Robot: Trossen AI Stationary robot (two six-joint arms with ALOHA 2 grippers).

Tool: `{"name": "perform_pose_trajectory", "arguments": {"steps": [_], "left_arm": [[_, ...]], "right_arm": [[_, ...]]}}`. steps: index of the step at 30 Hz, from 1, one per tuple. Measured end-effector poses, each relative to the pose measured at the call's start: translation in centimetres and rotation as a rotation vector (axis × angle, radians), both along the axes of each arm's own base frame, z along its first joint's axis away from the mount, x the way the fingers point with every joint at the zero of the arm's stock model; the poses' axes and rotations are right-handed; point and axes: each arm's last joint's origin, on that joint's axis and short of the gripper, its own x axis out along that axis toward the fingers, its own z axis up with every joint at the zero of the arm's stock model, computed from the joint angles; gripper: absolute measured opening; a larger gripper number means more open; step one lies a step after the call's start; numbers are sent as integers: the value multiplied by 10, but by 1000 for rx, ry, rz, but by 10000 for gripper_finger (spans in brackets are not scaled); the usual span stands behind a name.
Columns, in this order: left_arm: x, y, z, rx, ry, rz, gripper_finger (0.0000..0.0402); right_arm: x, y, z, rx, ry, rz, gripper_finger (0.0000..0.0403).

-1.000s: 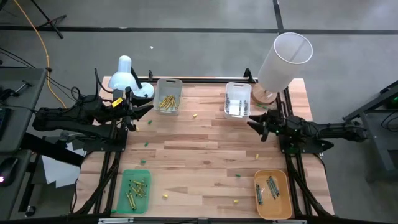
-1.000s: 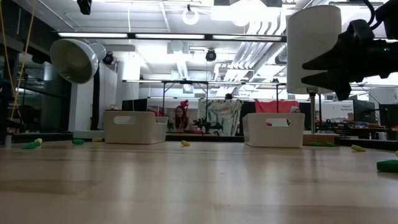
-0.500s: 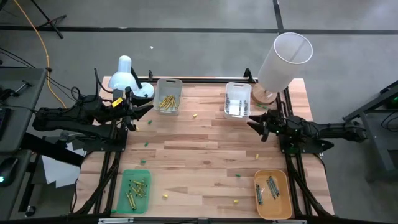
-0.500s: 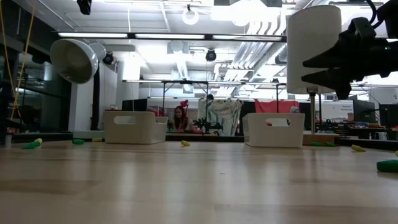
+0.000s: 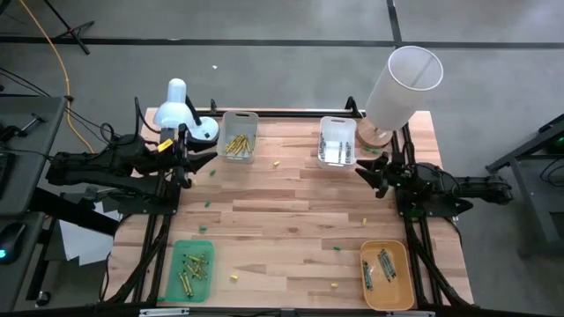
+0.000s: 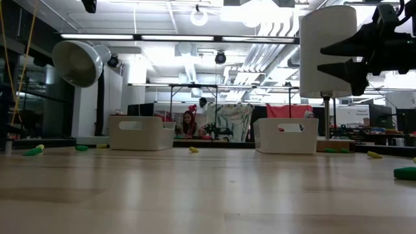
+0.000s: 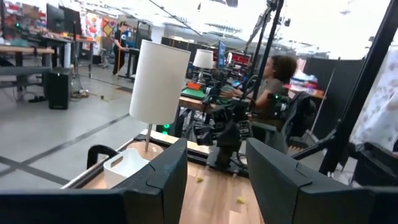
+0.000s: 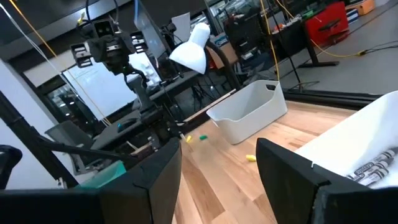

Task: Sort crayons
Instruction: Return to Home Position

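The crayons lie sorted in four containers in the high view. Yellow crayons (image 5: 236, 143) fill a white bin at the far left, and grey crayons (image 5: 336, 151) fill a white bin at the far right. Green crayons (image 5: 193, 267) lie in a green tray near the front left. Blue-teal crayons (image 5: 384, 264) lie in an orange tray at the front right. My left gripper (image 5: 188, 165) stands open over the table's left edge, pointing level across the table with nothing between its fingers. My right gripper (image 5: 362, 171) stands open at the right side, beside the grey-crayon bin, also with nothing in it.
Small green and yellow specks (image 5: 275, 164) are scattered over the wooden table (image 5: 282, 229). A white desk lamp (image 5: 179, 107) stands at the far left corner. A tall white lampshade (image 5: 401, 84) stands at the far right corner, close behind my right gripper (image 6: 320, 60).
My right gripper has tipped its fingers up from a slight downward slant to level and stands a little higher. It stays open, with nothing in it.
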Motion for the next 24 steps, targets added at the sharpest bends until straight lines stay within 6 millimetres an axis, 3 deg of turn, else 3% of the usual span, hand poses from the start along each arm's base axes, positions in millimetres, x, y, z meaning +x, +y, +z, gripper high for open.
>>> {"name": "perform_pose_trajectory", "arguments": {"steps": [10,16,24], "left_arm": [[-4,-2,1,-24,-15,-85,151],[-29,-1,-2,35,-39,-98,145],[-54,0,-53,25,-239,-83,128]], "right_arm": [[0,0,0,0,6,0,201],[0,0,-1,0,7,0,201],[0,0,-1,0,7,0,201]]}}
